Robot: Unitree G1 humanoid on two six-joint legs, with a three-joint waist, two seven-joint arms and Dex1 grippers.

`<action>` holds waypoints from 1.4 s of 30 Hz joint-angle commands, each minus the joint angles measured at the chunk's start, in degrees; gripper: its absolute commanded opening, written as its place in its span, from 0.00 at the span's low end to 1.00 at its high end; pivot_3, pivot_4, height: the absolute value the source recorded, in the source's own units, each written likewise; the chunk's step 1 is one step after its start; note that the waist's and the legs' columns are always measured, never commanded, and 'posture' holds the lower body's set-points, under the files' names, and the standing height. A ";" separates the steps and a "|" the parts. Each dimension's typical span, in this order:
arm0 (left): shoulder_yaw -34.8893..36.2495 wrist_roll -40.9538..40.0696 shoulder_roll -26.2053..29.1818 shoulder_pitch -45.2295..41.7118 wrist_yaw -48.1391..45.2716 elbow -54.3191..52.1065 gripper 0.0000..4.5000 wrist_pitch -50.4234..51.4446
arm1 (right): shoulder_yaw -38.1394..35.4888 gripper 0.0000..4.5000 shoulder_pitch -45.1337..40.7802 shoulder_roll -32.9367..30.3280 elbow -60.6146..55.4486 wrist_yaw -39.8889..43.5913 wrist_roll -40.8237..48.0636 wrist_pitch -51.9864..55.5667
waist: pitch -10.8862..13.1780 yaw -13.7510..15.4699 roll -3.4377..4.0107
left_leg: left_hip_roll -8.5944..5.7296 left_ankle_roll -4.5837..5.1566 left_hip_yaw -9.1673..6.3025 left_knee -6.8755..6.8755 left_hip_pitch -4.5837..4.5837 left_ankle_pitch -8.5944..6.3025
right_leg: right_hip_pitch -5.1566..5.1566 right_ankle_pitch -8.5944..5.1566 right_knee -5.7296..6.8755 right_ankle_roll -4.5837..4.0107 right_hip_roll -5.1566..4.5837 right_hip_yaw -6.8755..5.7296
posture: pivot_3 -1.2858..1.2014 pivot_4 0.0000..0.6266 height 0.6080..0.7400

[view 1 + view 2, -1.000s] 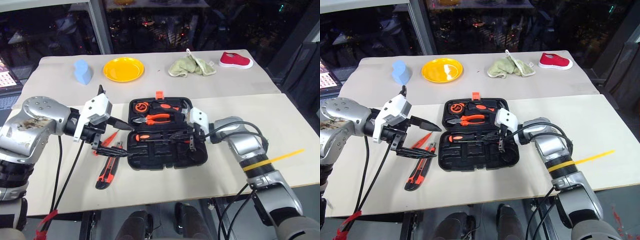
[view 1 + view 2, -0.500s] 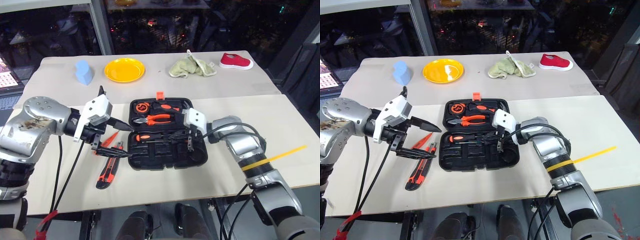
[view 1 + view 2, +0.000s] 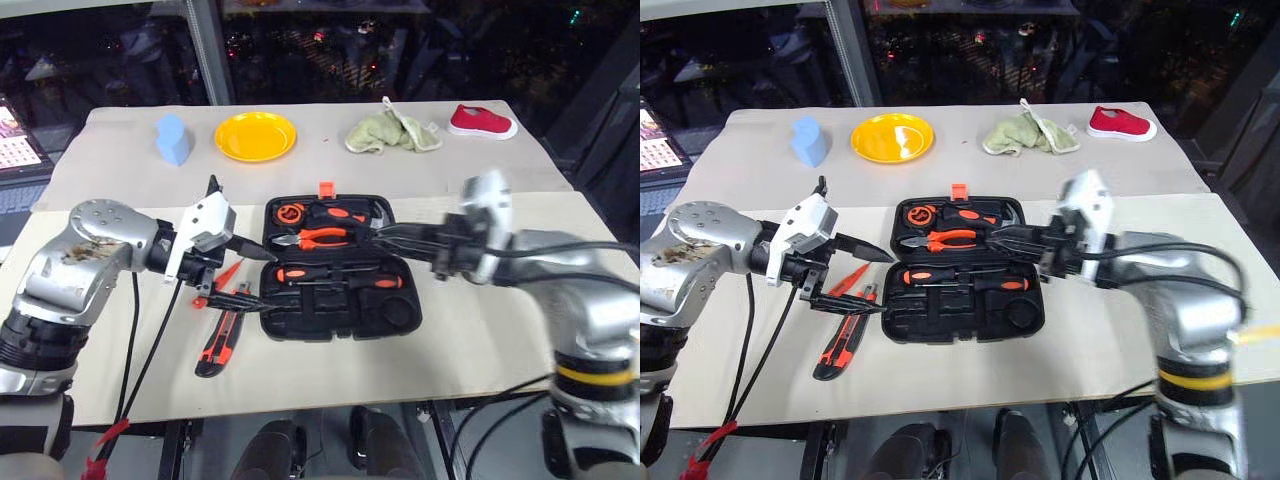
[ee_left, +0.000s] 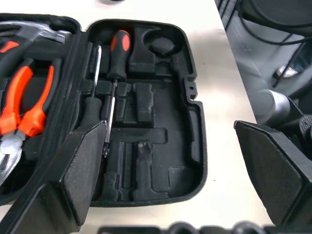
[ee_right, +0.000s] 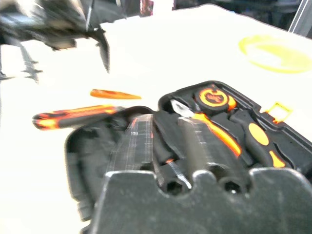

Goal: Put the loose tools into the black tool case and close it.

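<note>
A black tool case (image 3: 340, 265) lies open in the middle of a pale table (image 3: 470, 340), its lid half on the far side and its recessed tray half on the near side. Two long screwdrivers (image 3: 340, 280) already rest in the tray, and pliers (image 3: 318, 238) sit in the lid half. Just left of the case, on the table, lie an orange-and-black utility knife (image 3: 218, 340) and a slim orange tester screwdriver (image 3: 226, 277), close together. The left tool (image 3: 232, 270) hovers over them with its black fingers spread wide and empty. The right tool (image 3: 1025, 245) is raised above the case's right side, blurred, fingers apart and holding nothing. The likely next step is picking up the knife: lower the left tool straight down, straddle the knife across its narrow width near mid-length, and keep clear of the tester beside it.
</note>
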 commanded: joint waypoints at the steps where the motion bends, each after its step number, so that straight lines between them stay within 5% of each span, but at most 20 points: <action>1: 13.10 -0.43 4.36 11.33 4.04 -2.17 1.00 2.88 | -1.46 0.99 -0.82 -2.49 1.24 0.06 2.84 -1.69 | 0.00 -0.55 0.01 | 0.03 -0.10 0.04 -0.02 0.02 0.06 | -0.04 0.00 0.02 -0.01 0.01 0.03 | 0.52 0.24 1.00; 7: 27.67 5.36 6.67 31.30 7.91 0.56 1.00 0.60 | 2.14 0.99 -1.94 -3.24 3.90 1.12 2.92 -4.50 | 0.01 -0.36 0.01 | 0.04 -0.12 0.06 -0.10 0.00 0.04 | -0.06 0.00 -0.06 -0.04 -0.01 -0.02 | 0.52 0.24 1.00; 12: 29.87 7.24 7.04 36.02 9.65 0.48 1.00 -0.71 | 4.87 0.99 -2.39 -3.28 5.10 1.22 2.11 -6.71 | 0.02 1.00 -0.01 | 0.01 -0.46 0.08 -0.09 0.01 -0.22 | 0.01 0.00 -0.09 -0.01 -0.09 -0.09 | 0.52 0.24 1.00; 19: 16.55 6.51 9.69 22.92 13.13 -1.72 1.00 7.29 | 4.86 0.99 -0.77 -3.82 3.24 -0.38 3.37 -7.59 | 0.02 1.83 -0.03 | -0.02 -0.52 0.07 -0.07 0.00 -0.22 | 0.03 0.01 -0.05 0.01 -0.08 -0.13 | 0.52 0.24 1.00; 25: -9.35 13.81 5.81 -7.02 11.13 8.50 1.00 18.14 | 3.49 0.99 5.88 -2.31 -4.15 -6.41 4.75 -8.32 | 0.01 2.08 -0.11 | -0.07 -0.44 0.04 -0.08 -0.05 -0.12 | 0.00 0.02 -0.03 0.00 0.06 -0.16 | 0.52 0.24 1.00; 30: -23.17 20.89 1.28 -19.77 6.75 19.47 1.00 16.08 | 3.40 0.99 10.55 -0.31 -9.35 -12.44 6.33 -9.24 | 0.02 0.69 -0.16 | -0.12 -0.07 0.12 -0.09 -0.07 0.02 | -0.05 0.01 -0.06 0.03 0.05 -0.03 | 0.52 0.24 1.00; 40: -32.93 30.71 -4.22 -26.03 1.39 31.84 1.00 7.29 | 2.82 0.99 17.28 0.88 -14.69 -20.20 7.67 -12.06 | 0.05 0.69 -0.21 | -0.10 -0.01 0.12 -0.02 -0.15 0.00 | -0.09 -0.01 -0.05 0.06 -0.01 -0.01 | 0.52 0.24 1.00; 42: -32.53 30.63 -5.54 -25.87 0.61 32.35 0.88 8.26 | 2.72 1.00 17.89 0.62 -14.87 -20.86 8.01 -12.65 | 0.04 0.76 -0.22 | -0.10 0.01 0.10 0.01 -0.15 -0.01 | -0.08 -0.01 -0.04 0.06 -0.01 -0.02 | 0.52 0.24 1.00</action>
